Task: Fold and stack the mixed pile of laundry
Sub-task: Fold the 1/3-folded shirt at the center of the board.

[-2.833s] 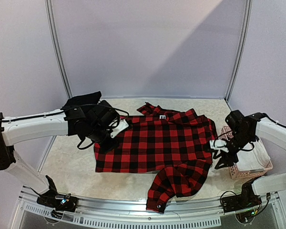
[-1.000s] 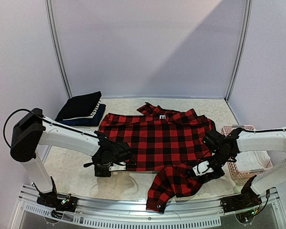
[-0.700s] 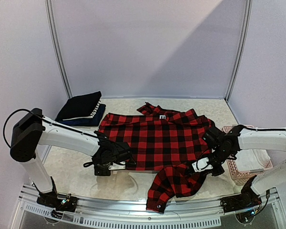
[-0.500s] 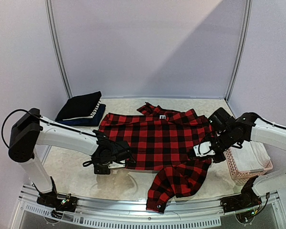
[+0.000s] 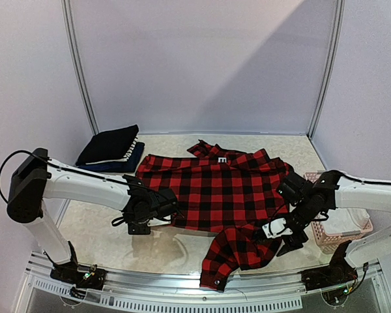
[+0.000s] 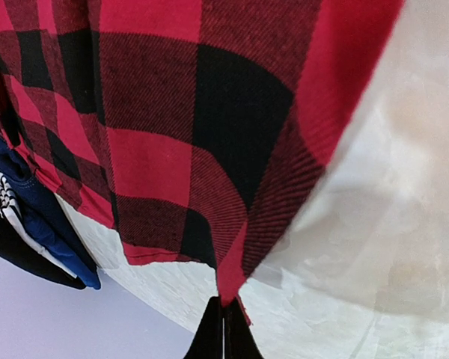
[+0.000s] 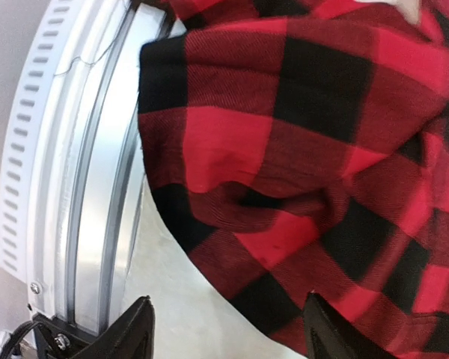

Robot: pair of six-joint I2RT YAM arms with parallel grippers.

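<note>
A red-and-black plaid flannel shirt lies spread on the table, one sleeve bunched toward the front edge. My left gripper is shut on the shirt's lower left hem corner; in the left wrist view the jaws pinch a point of the plaid cloth. My right gripper is open just above the bunched sleeve; in the right wrist view the fingertips stand wide apart over the plaid sleeve. A folded dark stack with navy and striped pieces sits at the back left.
A pink slatted basket stands at the right edge, beside my right arm. The metal front rail of the table runs close to the sleeve. The folded clothes also show in the left wrist view.
My right gripper rose toward the shirt's right side, then came back down over the bunched sleeve. My left gripper came down to the hem corner and has shifted slightly left.
</note>
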